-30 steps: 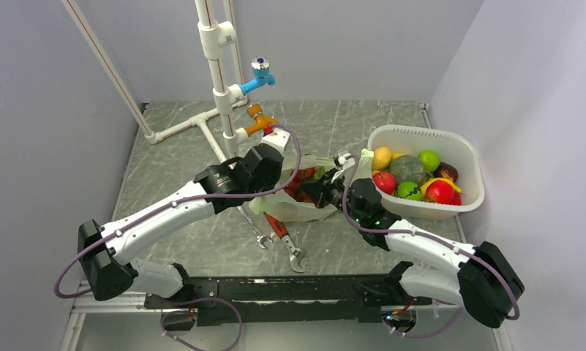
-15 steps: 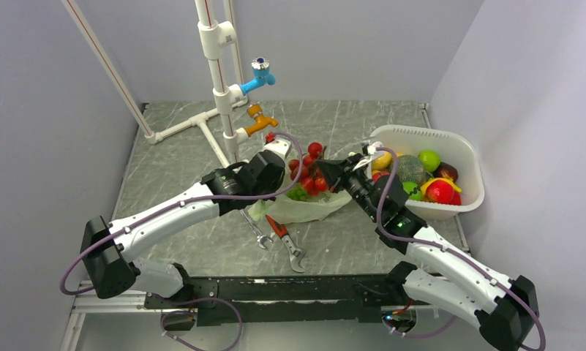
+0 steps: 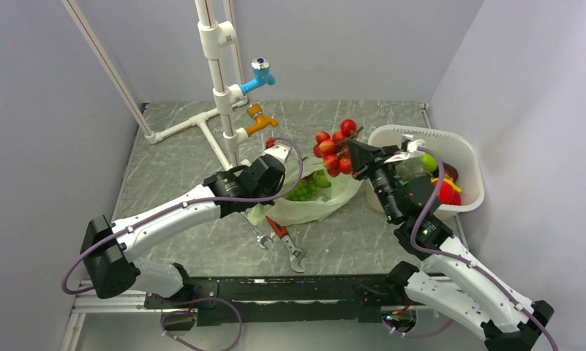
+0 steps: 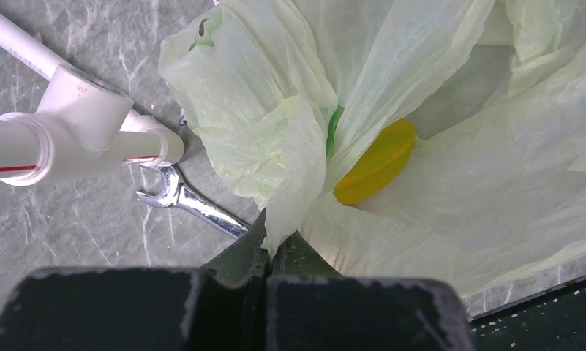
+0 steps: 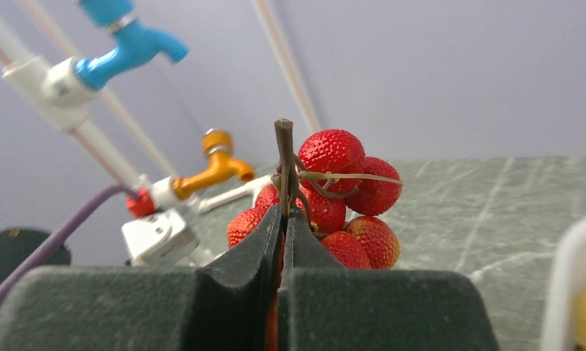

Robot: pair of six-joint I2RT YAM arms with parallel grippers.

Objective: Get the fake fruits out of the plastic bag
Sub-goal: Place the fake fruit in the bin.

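The plastic bag (image 3: 315, 205) lies slumped near the middle of the tabletop, its mouth turned toward the far edge. A fold of its thin pale green film is pinched in the left gripper (image 4: 269, 245), whose jaws are clenched on it at the bag's left side. Inside the bag, a bunch of green grapes (image 3: 303, 192) is seen from above, and a yellow fruit (image 4: 376, 162) is seen bare in the bag's opening in the left wrist view.

A cluster of red fruits (image 5: 339, 191) is held clear of the bag, in the air between it and the white tub (image 3: 458, 139). The cluster's brown stem (image 5: 284, 157) is gripped by the right gripper (image 5: 282, 219), the jaws closed tight on it.

The tub is set by the right edge, toward the far right corner. It is partly hidden by the right arm; a red fruit (image 3: 443, 192) and a dark fruit (image 3: 449, 172) are visible in it.

A silver wrench (image 3: 257, 234) and a red-handled wrench (image 3: 284, 235) lie just beside the bag's near side.
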